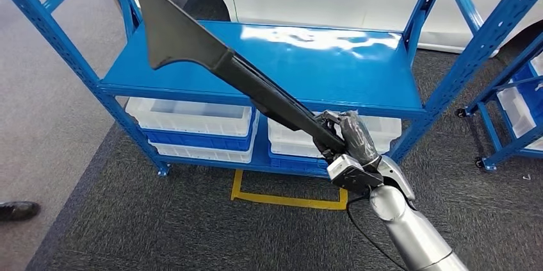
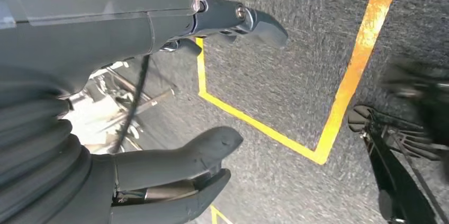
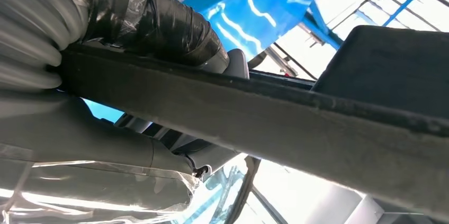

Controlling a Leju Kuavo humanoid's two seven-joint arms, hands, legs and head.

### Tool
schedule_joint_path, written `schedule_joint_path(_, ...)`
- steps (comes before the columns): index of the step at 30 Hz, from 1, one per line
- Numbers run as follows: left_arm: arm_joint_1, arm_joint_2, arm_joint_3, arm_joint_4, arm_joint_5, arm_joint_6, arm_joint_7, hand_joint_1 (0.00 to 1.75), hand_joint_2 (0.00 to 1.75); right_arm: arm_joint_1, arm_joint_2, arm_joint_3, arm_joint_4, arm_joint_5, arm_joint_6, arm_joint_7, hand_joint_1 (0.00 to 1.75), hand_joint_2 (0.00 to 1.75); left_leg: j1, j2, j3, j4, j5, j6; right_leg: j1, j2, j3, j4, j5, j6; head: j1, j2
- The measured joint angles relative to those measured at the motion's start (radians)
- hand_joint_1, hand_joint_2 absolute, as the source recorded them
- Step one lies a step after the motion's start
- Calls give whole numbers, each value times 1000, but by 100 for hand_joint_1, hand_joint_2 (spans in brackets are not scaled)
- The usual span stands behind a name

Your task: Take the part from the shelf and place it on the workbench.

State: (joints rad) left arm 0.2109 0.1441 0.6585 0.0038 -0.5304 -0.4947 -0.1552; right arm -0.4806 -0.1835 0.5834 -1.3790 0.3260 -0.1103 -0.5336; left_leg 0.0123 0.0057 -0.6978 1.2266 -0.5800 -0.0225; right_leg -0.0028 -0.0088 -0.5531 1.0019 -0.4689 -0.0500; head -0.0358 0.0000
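Observation:
A long black part (image 1: 218,59), narrow at one end and flaring to a wide flat blade at the other, is lifted above the blue shelf (image 1: 358,72). My right hand (image 1: 349,139) grips its narrow end in front of the shelf's edge; the blade reaches up and left over the shelf's far left corner. Up close, the part (image 3: 296,123) runs across the right wrist view with my right hand (image 3: 153,28) wrapped around it. My left hand (image 2: 174,128) hangs over the floor, fingers apart and holding nothing.
White and blue bins (image 1: 192,123) sit on the lower shelf level. A second blue rack (image 1: 512,111) on wheels stands at the right. Yellow tape (image 1: 282,199) marks the dark carpet in front of the shelf. A person's shoe (image 1: 16,210) is at the left edge.

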Motion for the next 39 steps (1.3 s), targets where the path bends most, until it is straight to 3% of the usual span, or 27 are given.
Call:
schedule_joint_path(1, -1, 1, 0, 0, 0, 0, 0, 0, 175, 3, 0, 0, -2, 0, 0, 0, 175, 175, 1, 0, 0, 49, -7, -3, 0, 0, -18, 3, 12, 1, 0, 0)
schedule_joint_path(3, -2, 2, 0, 0, 1, 0, 0, 0, 175, 8, -2, 0, -5, 0, 0, 0, 175, 175, 3, 0, 36, 67, 44, -6, -1, 0, -56, 15, 34, 6, 0, 0)
schedule_joint_path(4, -2, 3, 0, 0, 1, 0, 0, 0, 175, 10, -4, 0, -7, 0, 0, 0, 175, 175, 4, 0, 81, 23, 72, -6, -1, 0, -76, 24, 43, 10, 0, 0)
schedule_joint_path(5, -3, 5, 0, 0, 1, 0, 0, 0, 175, 11, -5, -1, -11, 0, 0, 0, 175, 175, 4, -1, 136, -46, 77, -5, -1, 0, -92, 34, 50, 14, 0, 0)
schedule_joint_path(7, -5, 7, 0, 0, 1, 0, -1, 0, 175, 12, -7, -2, -19, -5, 4, -3, 175, 175, 1, -4, 229, -186, 44, 4, 1, -1, -111, 47, 65, 25, 0, 0)
schedule_joint_path(8, -5, 8, 0, 0, 2, -1, -1, 0, 175, 12, -8, -2, -22, -13, 10, -8, 175, 175, -2, -6, 248, -221, 28, 9, 1, -2, -114, 47, 73, 31, 0, 0)
schedule_joint_path(10, -5, 9, 0, 0, 4, -3, -1, 0, 175, 15, -16, -3, -27, -37, 30, -21, 175, 175, -3, -3, 241, -234, 39, 22, 0, -1, -116, 44, 87, 43, 0, 0)
schedule_joint_path(11, -5, 9, 0, 0, 5, -5, -1, 0, 175, 16, -22, -4, -32, -48, 42, -26, 175, 175, -2, -1, 232, -235, 50, 31, -1, 1, -121, 52, 74, 48, 1, 0)
schedule_joint_path(12, -7, 10, 0, 0, 3, -9, 0, 0, 175, 17, -29, -5, -37, -57, 52, -27, 175, 175, 0, 2, 220, -238, 63, 40, -2, 3, -130, 73, 41, 53, 1, 0)
schedule_joint_path(13, -9, 11, -1, 0, 1, -13, 1, 0, 175, 18, -35, -8, -41, -64, 61, -28, 175, 175, 1, 5, 207, -238, 77, 47, -4, 5, -140, 113, -12, 56, 2, 0)
schedule_joint_path(15, -15, 13, -2, 0, -6, -23, 2, 0, 175, 18, -42, -14, -45, -76, 74, -28, 175, 175, 0, 5, 175, -237, 103, 54, -5, 6, -158, 226, -113, 62, 3, 0)
schedule_joint_path(16, -18, 15, -2, 0, -10, -29, 3, 0, 175, 17, -43, -16, -45, -81, 79, -29, 175, 175, 0, 5, 158, -235, 116, 54, -5, 6, -159, 277, -130, 65, 3, 0)
schedule_joint_path(18, -26, 21, -4, 0, -20, -41, 3, 0, 175, 16, -43, -17, -44, -89, 89, -30, 175, 175, -1, 5, 121, -228, 139, 51, -6, 6, -129, 305, -91, 65, 3, 0)
schedule_joint_path(19, -31, 23, -6, 0, -25, -46, 3, 0, 175, 14, -43, -17, -44, -92, 92, -31, 175, 175, -1, 5, 103, -223, 148, 48, -7, 6, -92, 272, -60, 62, 3, 0)
schedule_joint_path(20, -35, 26, -7, 0, -29, -49, 4, 0, 175, 11, -43, -17, -44, -94, 94, -32, 175, 175, -1, 5, 89, -217, 157, 45, -6, 6, -41, 211, -47, 57, 3, 0)
schedule_joint_path(22, -42, 30, -10, 0, -37, -55, 5, 0, 175, 1, -43, -17, -44, -96, 95, -33, 175, 175, -4, 5, 69, -208, 172, 36, -1, 7, 53, 74, -62, 47, 2, 0)
schedule_joint_path(23, -45, 32, -11, 0, -41, -58, 5, 0, 175, -4, -43, -17, -44, -97, 95, -33, 175, 175, -4, 5, 63, -208, 181, 30, 2, 7, 79, 28, -77, 43, 2, 0)
schedule_joint_path(25, -47, 38, -13, 0, -47, -66, 4, 0, 175, -9, -43, -17, -44, -99, 95, -34, 175, 175, -4, 5, 55, -211, 199, 18, 3, 6, 81, -2, -79, 36, 2, 0)
schedule_joint_path(27, -46, 44, -16, 0, -51, -69, 3, 0, 175, -9, -43, -17, -44, -99, 95, -35, 175, 175, -2, 2, 38, -192, 170, 7, -2, 1, 62, -8, -58, 23, 2, 0)
schedule_joint_path(30, -49, 51, -20, 0, -64, -72, 3, 0, 175, -10, -41, -17, -44, -101, 99, -34, 175, 175, 1, 1, -1, -44, 26, -5, -3, -4, 20, -7, -22, 8, 2, 0)
schedule_joint_path(31, -52, 52, -20, 0, -70, -74, 3, 0, 175, -11, -40, -17, -44, -103, 101, -34, 175, 175, 1, 1, -9, 16, -1, -8, -2, -5, 4, -4, -11, 8, 1, 0)
schedule_joint_path(32, -56, 54, -21, 0, -76, -76, 3, 0, 175, -11, -39, -16, -44, -105, 104, -34, 175, 175, 2, 1, -7, 58, -2, -11, -2, -5, -13, 0, 0, 9, 1, 0)
schedule_joint_path(34, -63, 57, -21, 0, -87, -81, 3, 0, 175, -13, -39, -16, -44, -109, 108, -34, 175, 175, 3, 1, 36, 55, 52, -14, -2, -6, -49, 12, 18, 13, 1, 0)
schedule_joint_path(35, -66, 61, -21, 0, -92, -83, 3, 0, 175, -15, -38, -16, -44, -111, 110, -34, 175, 175, 5, 0, 82, 4, 77, -13, -3, -6, -66, 21, 26, 16, 1, 0)
schedule_joint_path(36, -69, 65, -21, 0, -98, -86, 3, 0, 175, -18, -37, -15, -44, -113, 110, -34, 175, 175, 4, -1, 136, -70, 81, -12, -2, -5, -81, 29, 32, 20, 1, 0)
schedule_joint_path(38, -74, 73, -22, 0, -112, -92, 2, 0, 175, -24, -33, -14, -44, -116, 112, -34, 175, 175, 0, -4, 216, -197, 55, -2, 0, -6, -100, 40, 47, 29, 1, 0)
schedule_joint_path(39, -76, 76, -22, 0, -118, -95, 2, 0, 175, -26, -30, -13, -43, -116, 113, -34, 175, 175, -3, -6, 230, -226, 44, 3, 0, -7, -105, 40, 57, 33, 1, 0)
